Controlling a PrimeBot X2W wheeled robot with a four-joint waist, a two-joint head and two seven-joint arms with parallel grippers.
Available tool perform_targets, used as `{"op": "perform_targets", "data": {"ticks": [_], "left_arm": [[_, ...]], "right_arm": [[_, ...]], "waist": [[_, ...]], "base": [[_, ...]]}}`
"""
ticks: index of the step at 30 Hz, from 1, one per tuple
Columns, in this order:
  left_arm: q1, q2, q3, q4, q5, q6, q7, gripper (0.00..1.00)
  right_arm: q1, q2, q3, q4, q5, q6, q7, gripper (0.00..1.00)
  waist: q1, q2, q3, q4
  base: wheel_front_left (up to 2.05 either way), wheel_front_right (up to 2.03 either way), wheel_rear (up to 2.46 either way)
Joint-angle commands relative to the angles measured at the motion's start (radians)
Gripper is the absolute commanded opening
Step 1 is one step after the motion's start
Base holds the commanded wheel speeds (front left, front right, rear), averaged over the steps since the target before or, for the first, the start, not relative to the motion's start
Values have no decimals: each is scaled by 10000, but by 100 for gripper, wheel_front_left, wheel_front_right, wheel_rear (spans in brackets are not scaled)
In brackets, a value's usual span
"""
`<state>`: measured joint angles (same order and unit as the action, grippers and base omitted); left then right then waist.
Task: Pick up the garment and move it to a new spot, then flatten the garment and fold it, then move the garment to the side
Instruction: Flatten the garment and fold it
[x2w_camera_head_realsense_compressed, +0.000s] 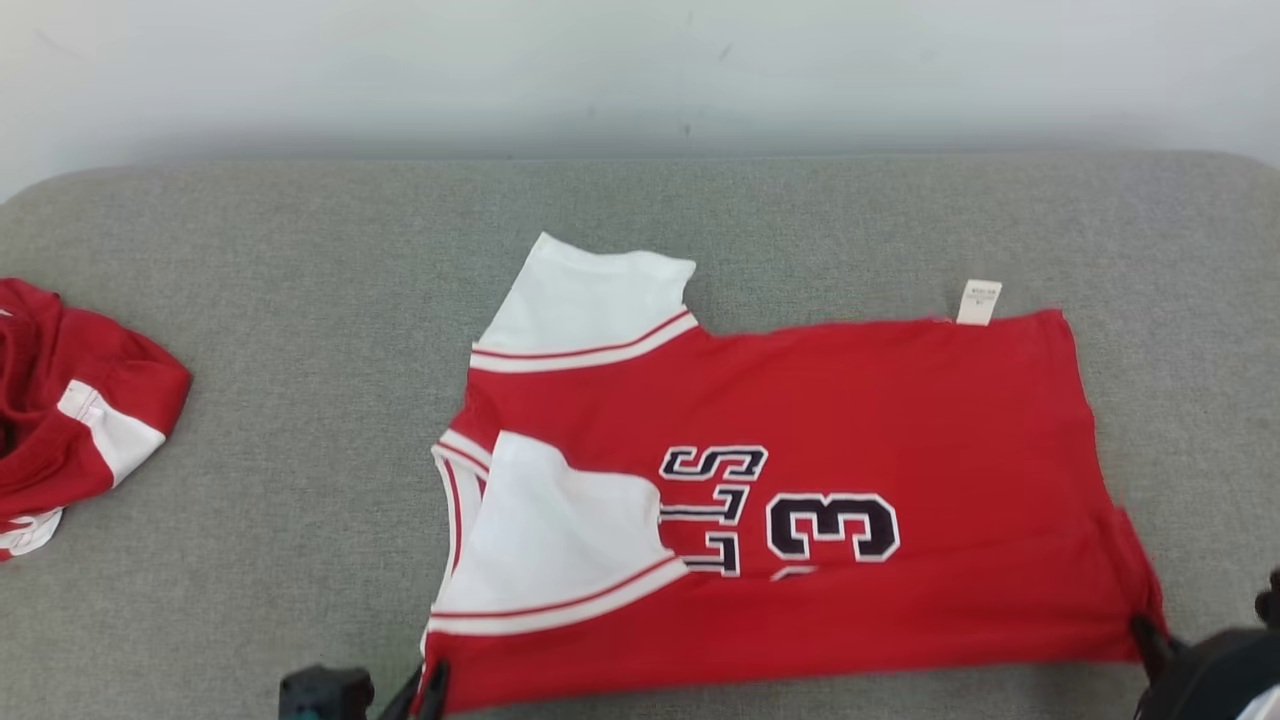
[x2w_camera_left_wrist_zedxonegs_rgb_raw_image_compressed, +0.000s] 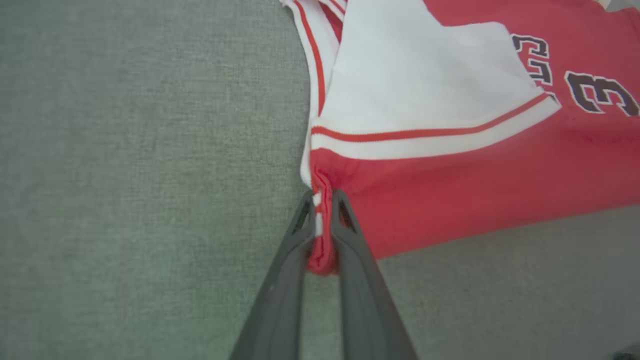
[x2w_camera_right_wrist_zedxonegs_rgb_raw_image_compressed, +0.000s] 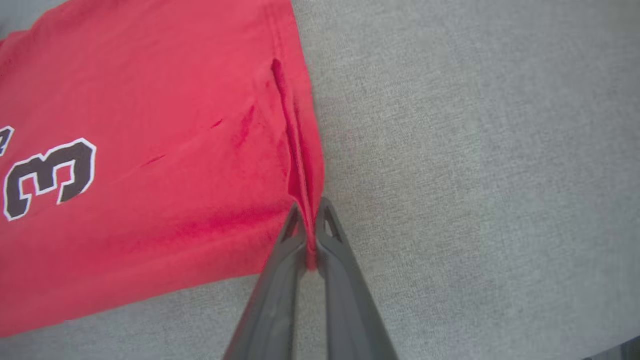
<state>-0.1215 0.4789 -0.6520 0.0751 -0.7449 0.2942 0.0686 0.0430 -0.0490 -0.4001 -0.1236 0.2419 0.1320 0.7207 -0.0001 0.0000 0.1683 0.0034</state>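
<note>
The garment (x2w_camera_head_realsense_compressed: 880, 420) is a red jersey with white sleeves and dark lettering, lying mostly flat on the grey surface, its near half folded over. My left gripper (x2w_camera_head_realsense_compressed: 425, 685) is shut on the garment's near left corner (x2w_camera_left_wrist_zedxonegs_rgb_raw_image_compressed: 322, 220), by the white-trimmed sleeve. My right gripper (x2w_camera_head_realsense_compressed: 1150, 635) is shut on the near right corner, pinching a red hem fold (x2w_camera_right_wrist_zedxonegs_rgb_raw_image_compressed: 310, 220). A white label (x2w_camera_head_realsense_compressed: 978, 302) sticks out at the far edge.
A second red and white garment (x2w_camera_head_realsense_compressed: 70, 420) lies bunched at the left edge of the grey padded surface (x2w_camera_head_realsense_compressed: 300, 300). A pale wall (x2w_camera_head_realsense_compressed: 640, 70) runs behind the surface's far edge. Bare grey cloth surrounds the jersey on all sides.
</note>
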Motion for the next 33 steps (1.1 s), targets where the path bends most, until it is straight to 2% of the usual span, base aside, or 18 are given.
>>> {"op": "perform_targets", "data": {"ticks": [1,5,6,7,8,9,13,17,20,24,33], "left_arm": [[309,121,14,-116,-85,136,-39,0],[747,205,42,-270,-196,327,-76,0],[795,196,101,-287,-198,384,-160,6],[838,206,102,-273,-153,440,-206,68],[904,192,118,-250,-167,480,-215,100],[945,179,110,-248,-185,500,-231,100],[939,177,109,-285,-230,520,-181,100],[609,358,339,-541,-218,603,-202,100],[-8,551,405,-652,-27,423,-58,100],[-1233,564,511,-357,25,-49,187,100],[-5118,-93,436,1802,73,-1617,929,100]], "right_arm": [[265,-24,-24,71,156,-20,-114,0],[745,-24,-1,325,451,-20,-311,0],[841,-24,2,374,488,-20,-363,0],[928,-20,140,401,528,-20,-364,13],[1032,-14,240,449,658,-20,-327,47],[1076,-24,271,444,656,-20,-363,100],[1147,-16,365,284,528,-20,-444,100],[753,-14,298,-468,140,-18,-371,100],[246,-10,354,-951,-90,-18,-236,100],[-943,-11,699,-980,-267,-20,-166,100],[-4324,-309,1890,813,-976,-18,-707,100]], "waist": [[1,0,-55,28],[1,0,-122,66],[1,0,-136,71],[1,0,-152,73],[1,0,-168,71],[1,0,-181,66],[1,0,-232,34],[1,0,-273,-41],[1,0,-148,-68],[1,0,260,-213],[1,0,1863,-862]], "base": [[0,0,0],[0,0,0],[0,0,0],[0,0,0],[0,0,0],[0,0,0],[0,0,0],[0,0,0],[0,0,0],[0,0,0],[0,0,0]]}}
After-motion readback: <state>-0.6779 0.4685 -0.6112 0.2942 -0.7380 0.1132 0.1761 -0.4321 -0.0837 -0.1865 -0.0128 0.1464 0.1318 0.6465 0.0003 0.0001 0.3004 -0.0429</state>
